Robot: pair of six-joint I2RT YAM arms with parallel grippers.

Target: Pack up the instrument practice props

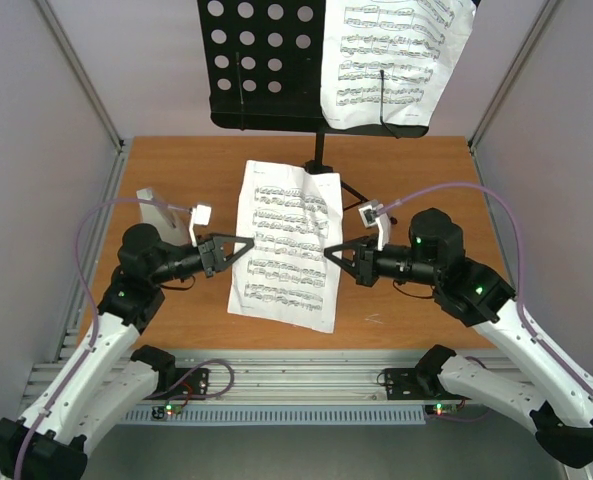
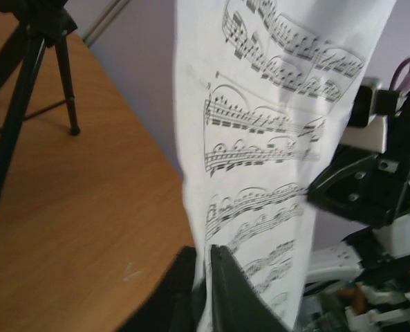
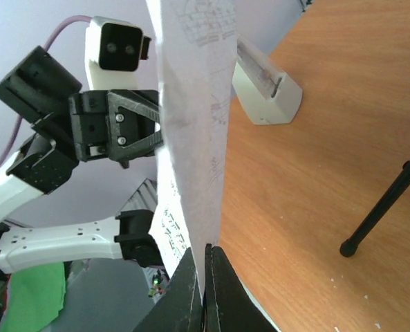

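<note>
Top camera shows you one music page [image 1: 284, 245] held up over the table [image 1: 176, 170], in front of the music stand [image 1: 261, 110]. Your left gripper [image 1: 246, 246] is pinched tight on one side edge, your right gripper [image 1: 328, 254] on the other.

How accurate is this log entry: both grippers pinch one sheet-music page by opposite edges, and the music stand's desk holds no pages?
One detail is wrong. The left gripper and right gripper do pinch one sheet-music page by opposite edges, but the music stand's desk is not bare: a second page rests on its right half, as the top external view shows.
</note>
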